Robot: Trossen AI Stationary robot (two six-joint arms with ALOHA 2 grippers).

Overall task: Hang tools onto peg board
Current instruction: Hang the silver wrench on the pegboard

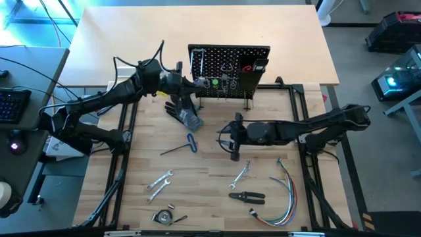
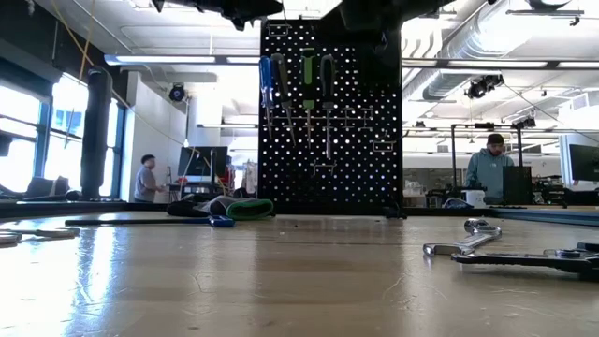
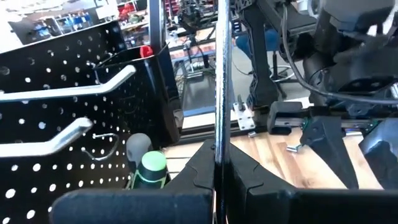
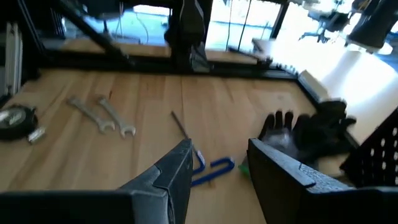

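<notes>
The peg board (image 1: 229, 69) stands upright at the table's far middle, with screwdrivers (image 2: 307, 80) hanging on it. My left gripper (image 1: 187, 83) is at the board's left end, shut on a thin dark metal strip (image 3: 221, 74) seen edge-on beside the board's hooks (image 3: 68, 90). My right gripper (image 1: 231, 139) hovers open above mid-table, nothing between its fingers. To the left of it lie a blue-handled hex key (image 4: 211, 168) and a black glove (image 4: 305, 134). Wrenches (image 1: 160, 183), another wrench (image 1: 242, 172) and pliers (image 1: 247, 196) lie flat near the front. My left gripper pinches the thin strip between its two fingers (image 3: 199, 177), on the strip's two flat faces at its lower part (image 3: 217, 158). The fingers come about level from the table's left and lie across the strip. The strip is clear of the table.
A bundle of coloured wires (image 1: 283, 194) lies at the near right, a tape measure (image 1: 164, 216) at the near edge. Black frame rails (image 1: 125, 151) run along both table sides. People stand in the room behind the table (image 2: 491, 168).
</notes>
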